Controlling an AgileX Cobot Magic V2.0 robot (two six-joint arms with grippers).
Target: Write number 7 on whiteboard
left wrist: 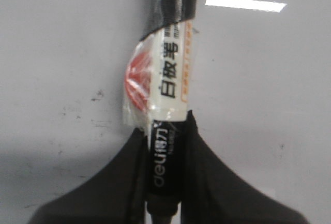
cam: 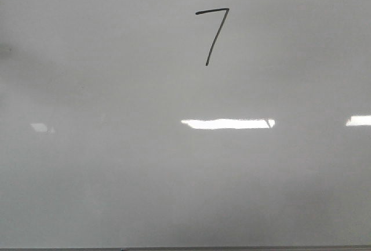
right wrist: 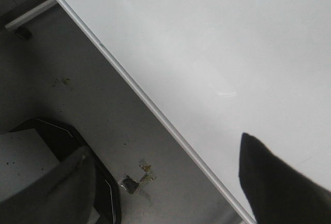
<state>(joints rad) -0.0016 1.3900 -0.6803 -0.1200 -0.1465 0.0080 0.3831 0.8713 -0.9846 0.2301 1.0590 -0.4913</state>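
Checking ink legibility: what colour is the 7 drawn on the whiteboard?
Black, the number 7 on the pale whiteboard; front view shows it best.

Number 7 (cam: 211, 33): thin black hand-drawn digit, short top stroke, long stem slanting down-left, upper centre of board. Whiteboard (cam: 116, 175): glossy pale grey-white, fills front view, bright rectangular reflections, thin dark edge along bottom; faint smudges, possibly old ink.

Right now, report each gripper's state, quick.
Left gripper: closed on the marker.
Right gripper: open, holding nothing, over the edge of the whiteboard.
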